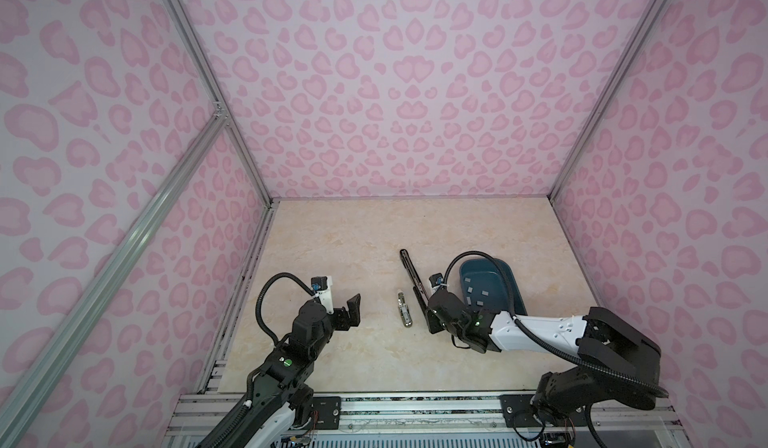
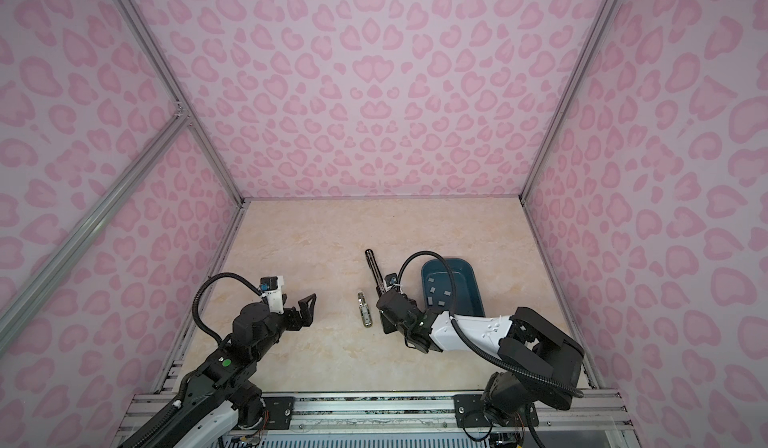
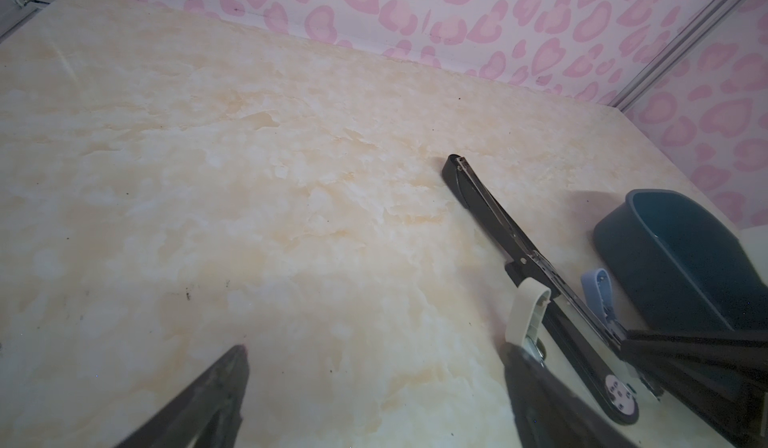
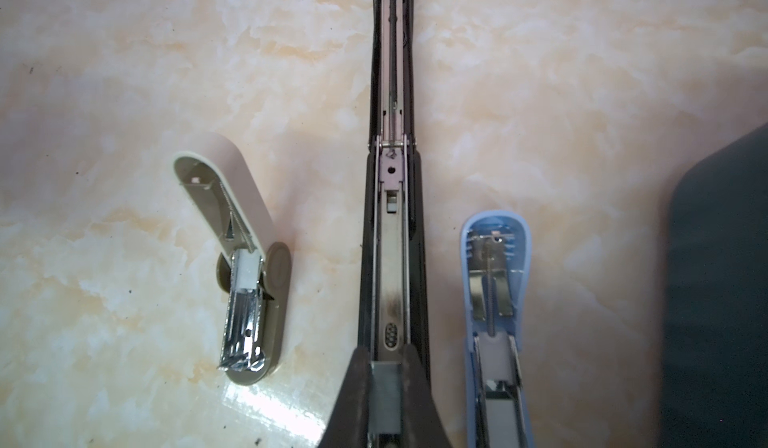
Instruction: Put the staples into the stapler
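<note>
A long black stapler [image 4: 390, 259] lies opened flat at mid-table in both top views [image 1: 409, 269], its metal channel facing up. My right gripper [image 4: 384, 354] is shut on a grey strip of staples [image 4: 385, 396] and holds it right over that channel near the stapler's near end. Several more staples [image 1: 484, 293] lie in the teal tray [image 1: 505, 273]. Well to the left, my left gripper [image 1: 353, 307] hovers above the table, open and empty [image 3: 376, 346].
A small beige stapler [image 4: 245, 267] lies open just left of the black one [image 1: 404, 309]. A small blue stapler [image 4: 494, 284] lies open between the black stapler and the tray [image 4: 719, 259]. Pink patterned walls enclose the table.
</note>
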Robot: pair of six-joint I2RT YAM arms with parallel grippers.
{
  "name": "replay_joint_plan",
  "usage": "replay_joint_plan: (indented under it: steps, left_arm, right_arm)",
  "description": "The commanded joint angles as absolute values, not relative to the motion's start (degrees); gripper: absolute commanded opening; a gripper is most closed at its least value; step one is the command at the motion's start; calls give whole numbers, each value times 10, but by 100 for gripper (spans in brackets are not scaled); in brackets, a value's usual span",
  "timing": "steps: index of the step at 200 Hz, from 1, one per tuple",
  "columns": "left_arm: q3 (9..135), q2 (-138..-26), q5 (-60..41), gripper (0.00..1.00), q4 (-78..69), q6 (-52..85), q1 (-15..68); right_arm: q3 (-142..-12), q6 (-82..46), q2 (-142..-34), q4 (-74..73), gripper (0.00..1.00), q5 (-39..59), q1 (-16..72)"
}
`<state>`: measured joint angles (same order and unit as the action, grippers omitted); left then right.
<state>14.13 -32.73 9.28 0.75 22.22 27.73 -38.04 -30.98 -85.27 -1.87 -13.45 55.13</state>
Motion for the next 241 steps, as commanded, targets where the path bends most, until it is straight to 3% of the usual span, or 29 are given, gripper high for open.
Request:
replay_joint_plan:
  steps: [1,241]
  left_arm:
    - [139,-326,90,97,-7,219,278]
    - [139,-327,94,97,-7,218,280]
  right_arm:
    - [-376,-317,-852,-17,8,-143,553]
    - [-378,-306,-848,-14,8,-160,556]
